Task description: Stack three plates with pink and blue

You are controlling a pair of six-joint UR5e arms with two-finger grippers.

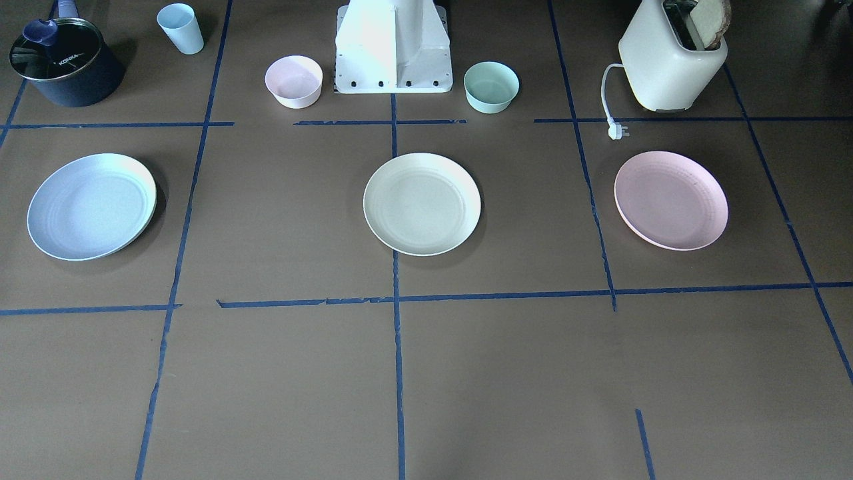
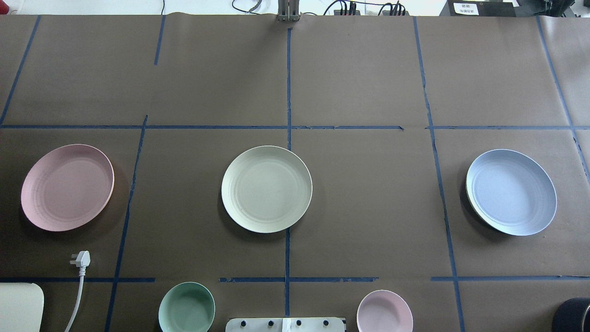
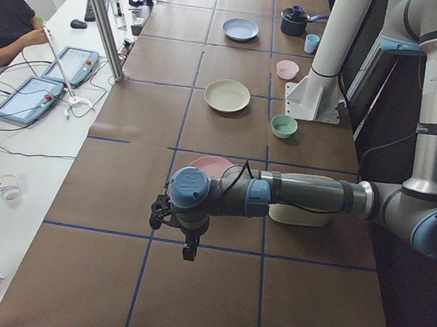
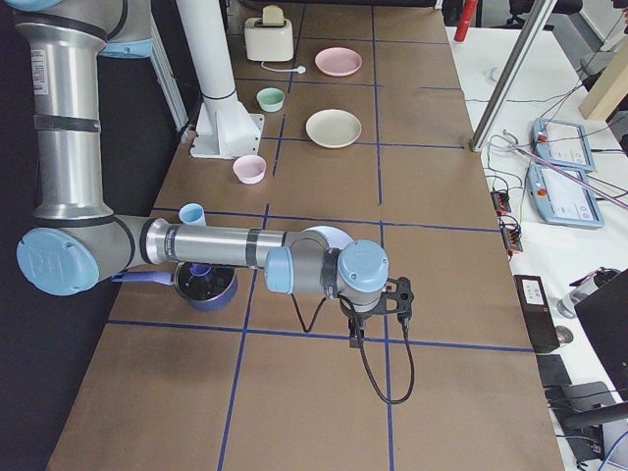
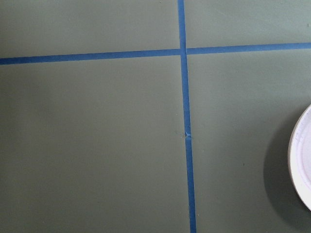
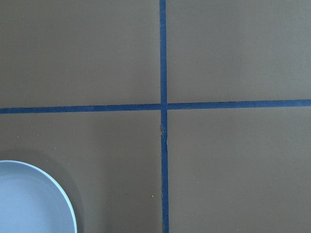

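Three plates lie apart in a row on the brown table. The pale pink plate (image 2: 67,186) is on the robot's left, the cream-white plate (image 2: 266,188) in the middle, and the light blue plate (image 2: 510,191) on the right. The left gripper (image 3: 188,248) hangs over the table's left end, beyond the pink plate (image 3: 211,163); only the side view shows it, so I cannot tell its state. The right gripper (image 4: 355,334) hangs beyond the blue plate (image 4: 329,234); I cannot tell its state either. The plate rims show in the left wrist view (image 5: 301,160) and the right wrist view (image 6: 29,199).
Near the robot base (image 1: 393,53) stand a small pink bowl (image 1: 294,81) and a mint-green bowl (image 1: 491,86). A toaster (image 1: 670,60) with its plug (image 1: 617,130) is on the robot's left. A dark pot (image 1: 63,63) and a blue cup (image 1: 180,28) are on its right.
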